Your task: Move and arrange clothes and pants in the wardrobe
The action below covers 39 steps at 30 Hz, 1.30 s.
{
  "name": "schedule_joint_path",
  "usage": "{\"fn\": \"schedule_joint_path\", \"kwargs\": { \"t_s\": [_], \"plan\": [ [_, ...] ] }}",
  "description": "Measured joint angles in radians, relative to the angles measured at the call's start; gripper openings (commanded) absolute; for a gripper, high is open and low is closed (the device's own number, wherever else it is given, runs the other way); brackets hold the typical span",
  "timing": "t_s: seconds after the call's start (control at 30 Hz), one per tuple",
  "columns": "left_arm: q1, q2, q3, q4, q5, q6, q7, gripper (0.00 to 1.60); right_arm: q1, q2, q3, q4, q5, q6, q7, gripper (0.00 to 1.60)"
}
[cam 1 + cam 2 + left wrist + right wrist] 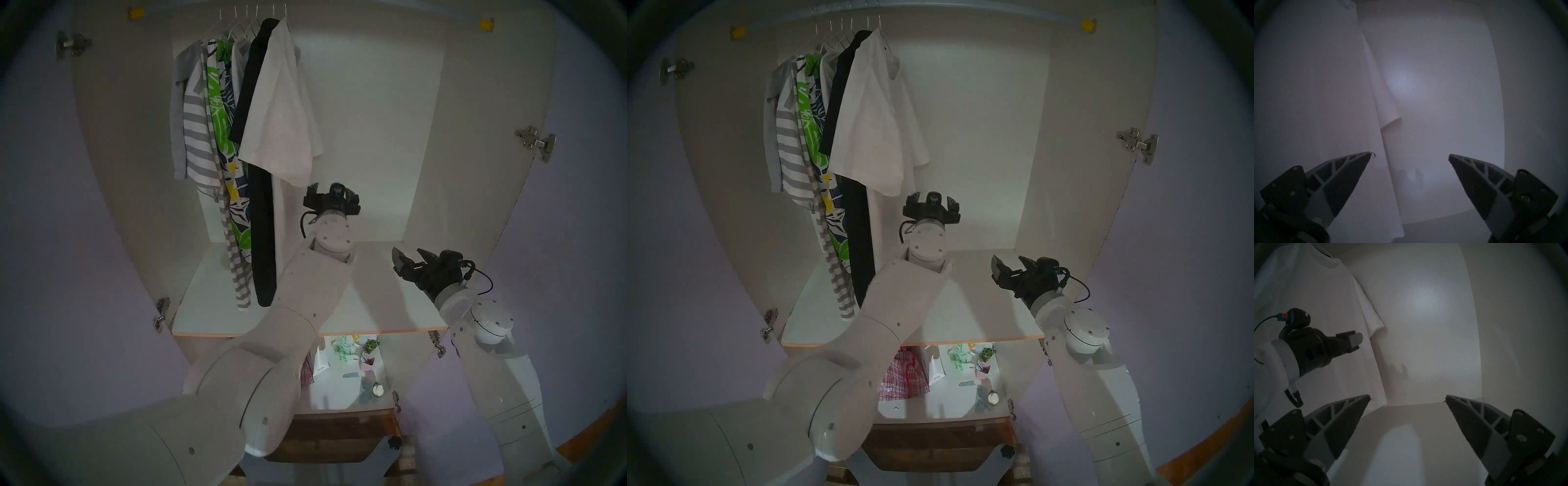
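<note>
Annotator: Head view: six clothes (244, 135) hang long-axis vertical on wire hangers, bunched at the left end of the rail (966, 21) inside the wardrobe (373, 118). Left to right: grey, striped, leaf print, small white, black, then the big white T-shirt (281, 112) with its front turned toward the empty side.

Reviewer: Hands?

Annotator: Left hand (330, 198) sits just right of the T-shirt's lower hem, pointing toward the back panel, fingers spread wide, nothing between them. In the left wrist view, the T-shirt edge (1383, 152) hangs between the fingertips; can't tell if it touches. Right hand (409, 263) is over the shelf (390, 312), well apart from the clothes, also spread open and empty.

Reviewer: Room to move?

Annotator: Right half of the rail is bare out to the yellow bracket (486, 23). Both doors stand open.

Reviewer: Below the shelf?

Annotator: Lower compartment holds a red plaid bag (905, 376), a white paper bag (936, 370), a pink cup (983, 370), and small clutter too small to name.
</note>
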Motion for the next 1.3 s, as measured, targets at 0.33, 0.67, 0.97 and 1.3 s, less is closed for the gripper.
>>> {"fn": "schedule_joint_path", "kwargs": {
  "t_s": [0.33,0.67,0.97,1.3],
  "plan": [
    [-0.175,0.129,-0.059,0.274,-0.012,0.054,-0.094,1.60,0.000,-0.001,0.001,0.000,0.000,0.000,0.001,1.60],
    [-0.336,0.157,-0.058,0.532,-0.008,-0.020,-0.051,1.60,0.000,-0.001,0.001,0.000,0.000,0.000,0.001,1.60],
    [-0.455,0.194,-0.059,0.703,-0.008,-0.051,-0.012,1.60,0.000,-0.001,0.001,0.000,0.000,0.000,0.001,1.60],
    [-0.467,0.314,-0.064,0.706,-0.010,-0.062,0.014,1.60,0.000,-0.002,0.001,0.000,0.000,0.000,0.001,1.60]
  ]
}}
